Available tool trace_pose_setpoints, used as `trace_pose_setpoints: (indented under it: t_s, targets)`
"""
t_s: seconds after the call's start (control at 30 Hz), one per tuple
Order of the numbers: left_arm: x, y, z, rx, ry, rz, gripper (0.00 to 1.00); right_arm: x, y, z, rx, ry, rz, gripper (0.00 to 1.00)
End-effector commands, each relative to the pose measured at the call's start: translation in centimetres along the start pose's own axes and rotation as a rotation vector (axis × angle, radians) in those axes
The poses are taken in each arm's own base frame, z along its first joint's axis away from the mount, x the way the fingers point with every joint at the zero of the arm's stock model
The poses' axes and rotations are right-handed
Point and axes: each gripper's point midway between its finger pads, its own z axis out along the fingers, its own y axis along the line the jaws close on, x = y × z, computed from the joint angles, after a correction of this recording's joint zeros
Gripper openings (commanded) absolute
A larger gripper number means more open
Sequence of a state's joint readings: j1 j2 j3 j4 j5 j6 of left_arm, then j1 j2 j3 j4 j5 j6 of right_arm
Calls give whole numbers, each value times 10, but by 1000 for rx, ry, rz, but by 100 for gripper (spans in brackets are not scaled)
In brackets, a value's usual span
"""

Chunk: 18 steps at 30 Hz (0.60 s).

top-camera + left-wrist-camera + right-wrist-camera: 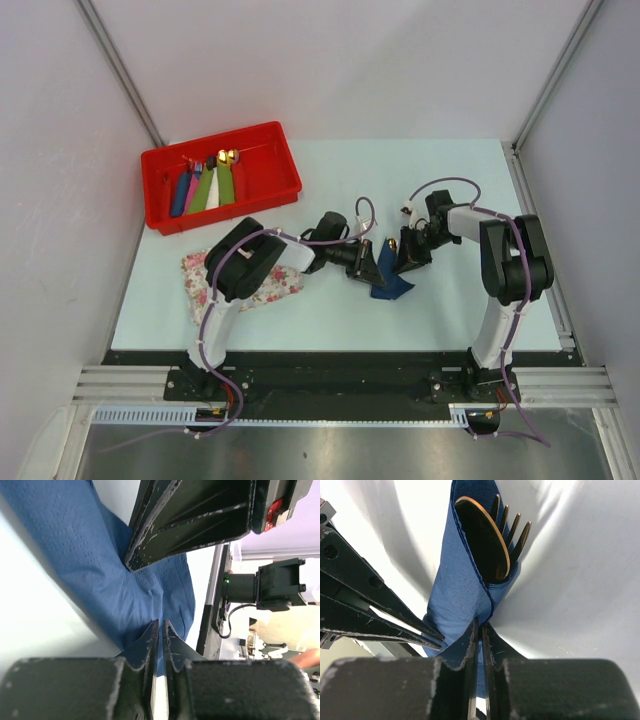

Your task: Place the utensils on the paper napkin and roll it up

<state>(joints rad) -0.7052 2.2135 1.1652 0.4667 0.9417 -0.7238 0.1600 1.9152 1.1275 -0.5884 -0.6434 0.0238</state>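
The paper napkin [460,595], dark navy, is wrapped into a loose cone around the utensils. The gold spoon [485,535] and the fork [516,532] poke out of its far end. My right gripper [481,622] is shut on the napkin's middle, with blue paper filling the slit between its jaws. My left gripper [160,622] pinches another fold of the napkin [100,565], its jaws a thin slit apart. From above, both grippers [365,268] [402,260] meet at the napkin [390,287] in the middle of the table.
A red bin [270,175] at the back left holds several coloured rolls [205,188]. A pink-flowered cloth [198,275] lies under the left arm. The right gripper's finger [190,520] hangs close above the left one.
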Motion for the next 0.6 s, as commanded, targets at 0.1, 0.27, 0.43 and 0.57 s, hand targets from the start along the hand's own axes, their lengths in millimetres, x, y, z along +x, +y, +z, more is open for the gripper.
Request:
trace_pose_setpoints:
  t_s: [0.1,0.27,0.43,0.57]
  targets:
    - [-20,-15,13,13,-59,47,12,-8,-18,10,76,-14,-49,10]
    - [-10,4,17,-26,-27,-19,12,-10,-13,6,72,-20,-23,14]
    - [3,37,5,-100,-23,-110,7,-30,4,-27,32,-90,5,46]
    - [11,40,3,-101,0,-113,6,-43,11,-38,53,-127,20,50]
